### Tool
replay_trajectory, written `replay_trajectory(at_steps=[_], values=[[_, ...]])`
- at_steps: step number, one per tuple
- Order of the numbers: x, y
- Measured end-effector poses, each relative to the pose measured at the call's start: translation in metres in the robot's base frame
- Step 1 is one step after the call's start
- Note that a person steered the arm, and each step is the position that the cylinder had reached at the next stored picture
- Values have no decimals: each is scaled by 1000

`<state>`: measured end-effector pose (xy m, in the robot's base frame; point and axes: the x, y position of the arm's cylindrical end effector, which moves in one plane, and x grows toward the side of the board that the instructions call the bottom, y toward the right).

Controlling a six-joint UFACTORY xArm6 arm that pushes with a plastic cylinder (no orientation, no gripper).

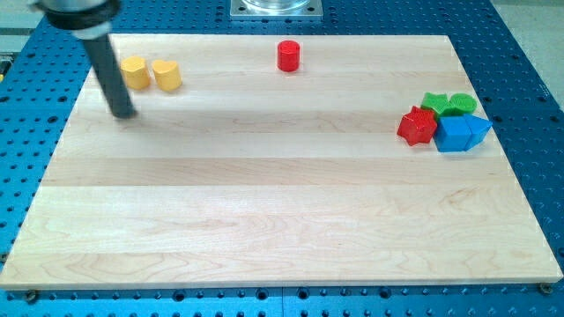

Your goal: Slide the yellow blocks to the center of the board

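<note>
Two yellow blocks lie side by side near the board's top left: a yellow hexagonal block (135, 72) and, to its right, a yellow rounded block (166, 75). They almost touch. My tip (124, 114) rests on the wooden board (282, 220) just below and slightly left of the hexagonal block, a short gap apart from it. The dark rod rises up and to the left from the tip and passes left of that block.
A red cylinder (288, 55) stands near the top edge at the middle. At the right a cluster holds a red star block (417, 126), two green blocks (448, 105) and two blue blocks (462, 133). Blue perforated table surrounds the board.
</note>
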<state>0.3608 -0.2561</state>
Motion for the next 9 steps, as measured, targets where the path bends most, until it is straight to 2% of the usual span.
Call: replay_trajectory(at_steps=[1,2,3,7,9], values=[[-39,-45],[-76,-48],[-86,-48],[-65,1],[-65,46]])
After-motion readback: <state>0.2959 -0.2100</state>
